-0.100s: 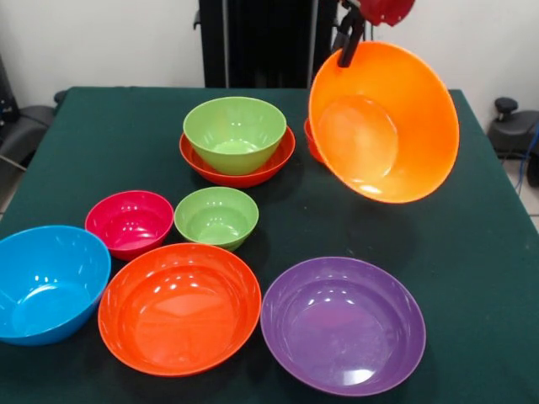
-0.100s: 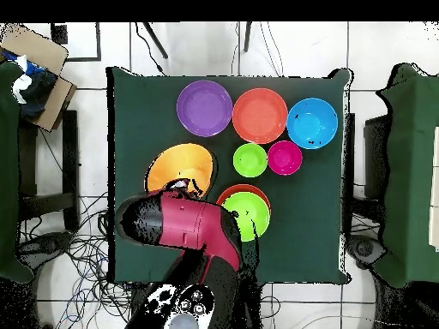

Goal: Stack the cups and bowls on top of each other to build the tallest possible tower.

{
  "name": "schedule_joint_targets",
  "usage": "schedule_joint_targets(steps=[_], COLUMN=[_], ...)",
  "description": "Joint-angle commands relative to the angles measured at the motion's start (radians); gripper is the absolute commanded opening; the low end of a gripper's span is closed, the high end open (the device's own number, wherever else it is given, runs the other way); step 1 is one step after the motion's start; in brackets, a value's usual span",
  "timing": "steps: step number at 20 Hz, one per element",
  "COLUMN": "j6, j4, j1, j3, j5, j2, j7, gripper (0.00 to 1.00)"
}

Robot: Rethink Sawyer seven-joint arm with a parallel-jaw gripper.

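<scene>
A large orange bowl (image 1: 383, 122) hangs tilted in the air over the table's right back part, its opening facing the front. My gripper (image 1: 346, 54) is shut on its upper left rim. To its left a medium lime green bowl (image 1: 235, 132) sits nested in a wide red-orange bowl (image 1: 238, 168). In the overhead view the orange bowl (image 2: 176, 164) shows beside that nested pair (image 2: 247, 214), and my arm (image 2: 193, 224) covers the gripper. No cups are in view.
Loose bowls stand upright toward the front: magenta (image 1: 129, 221), small lime green (image 1: 216, 216), blue (image 1: 46, 284), red-orange (image 1: 178, 308) and purple (image 1: 343, 325). A red-orange sliver (image 1: 308, 140) peeks out behind the held bowl. Black equipment stands flank the table (image 1: 472, 252).
</scene>
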Motion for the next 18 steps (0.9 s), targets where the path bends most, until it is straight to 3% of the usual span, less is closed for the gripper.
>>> schedule_joint_targets(steps=[1,5,18], j6=[0.147,0.202,0.212], j4=[-0.043,-0.034,0.095], j1=[-0.024,-0.034,-0.162], j3=[0.118,0.112,0.121], j5=[-0.037,-0.055,-0.15], j2=[-0.03,-0.086,-0.278], j7=[-0.067,-0.109,-0.288], gripper=[0.0,0.0,0.0])
